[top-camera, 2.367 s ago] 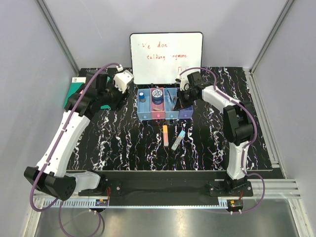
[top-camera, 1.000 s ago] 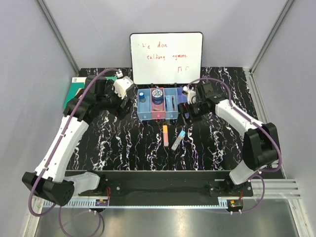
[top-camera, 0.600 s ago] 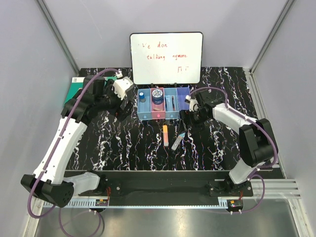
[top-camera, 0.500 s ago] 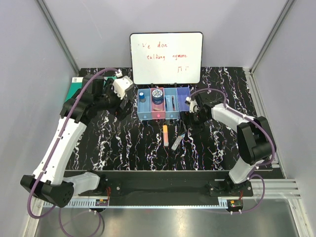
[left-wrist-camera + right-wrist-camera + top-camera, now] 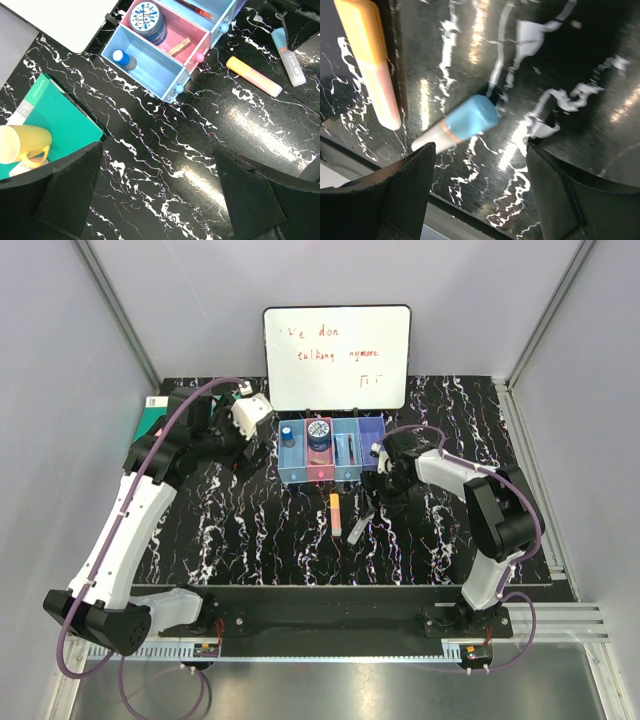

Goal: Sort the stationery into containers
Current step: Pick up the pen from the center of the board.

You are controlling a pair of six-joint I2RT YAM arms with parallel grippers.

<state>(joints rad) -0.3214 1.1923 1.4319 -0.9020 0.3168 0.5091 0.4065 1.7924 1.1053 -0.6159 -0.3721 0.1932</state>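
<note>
The containers [image 5: 320, 462] are a row of joined blue, pink, blue and purple bins at the back middle. In the left wrist view the pink bin [image 5: 186, 31] holds a round blue jar [image 5: 147, 21]. The blue bin [image 5: 151, 66] holds a small blue-capped item [image 5: 122, 58]. A thin red pen [image 5: 196, 8] lies in the bin beyond. An orange marker [image 5: 336, 513] and a light-blue marker [image 5: 356, 529] lie on the table in front. My right gripper [image 5: 480, 195] is open, low over the light-blue marker [image 5: 460, 122], whose cap lies just beyond its fingertips. My left gripper [image 5: 160, 200] hangs open, left of the bins.
A whiteboard [image 5: 337, 357] stands behind the bins. A green notebook [image 5: 55, 115] with a yellow cup [image 5: 22, 145] on it lies at the back left. The orange marker [image 5: 370, 60] lies close beside the light-blue one. The table's front edge [image 5: 470, 220] is near the right gripper.
My right arm has swung from the purple bin down and left to the light-blue marker, and its jaws have opened wide. The left arm has barely moved.
</note>
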